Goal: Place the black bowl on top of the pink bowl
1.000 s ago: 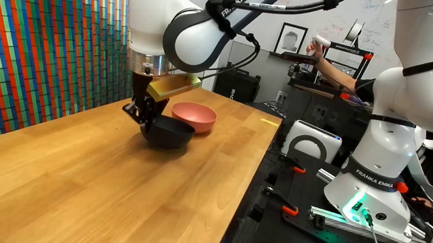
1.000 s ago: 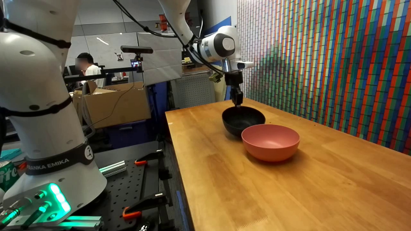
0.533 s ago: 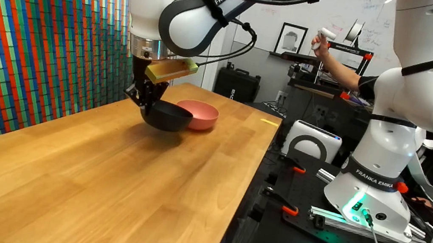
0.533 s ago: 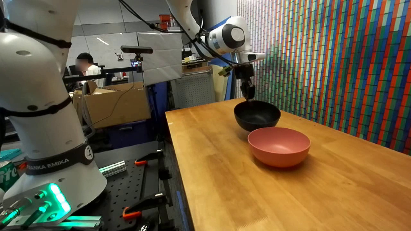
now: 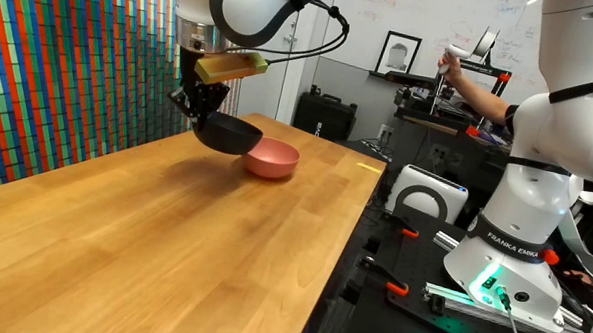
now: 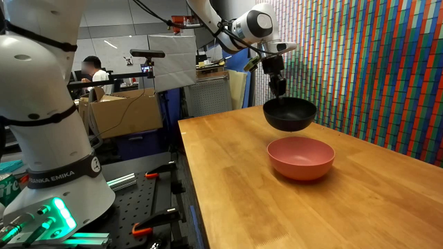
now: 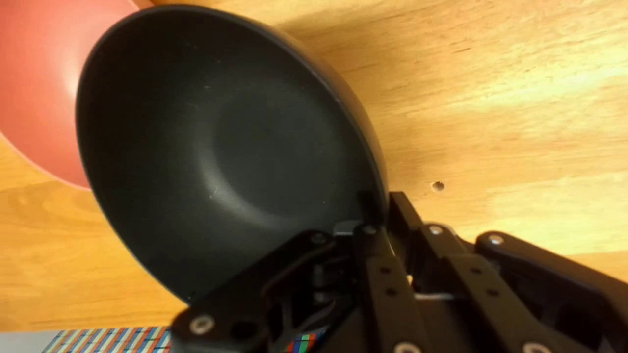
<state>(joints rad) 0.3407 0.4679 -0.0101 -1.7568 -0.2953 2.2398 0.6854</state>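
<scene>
The glossy black bowl (image 5: 228, 137) hangs in the air above the table, held at its rim by my gripper (image 5: 199, 119). It shows in both exterior views, with its opening up (image 6: 290, 117). In the wrist view my gripper (image 7: 385, 206) is shut on the bowl's wall, one finger inside and one outside. The black bowl (image 7: 235, 122) fills the middle there. The salmon-pink bowl (image 6: 301, 159) stands upright on the table, lower than the black bowl and apart from it. In the wrist view the black bowl hides part of the pink bowl (image 7: 39, 93).
The wooden table (image 5: 172, 253) lies under both bowls. A wall of coloured tiles (image 6: 367, 83) stands along its far side. The robot base (image 5: 510, 269) stands on a black bench beside the table. A person's arm (image 5: 477, 99) shows behind.
My gripper has lifted the black bowl off the table and carried it up and toward the wall side. The pink bowl shifted slightly early on and then stayed still.
</scene>
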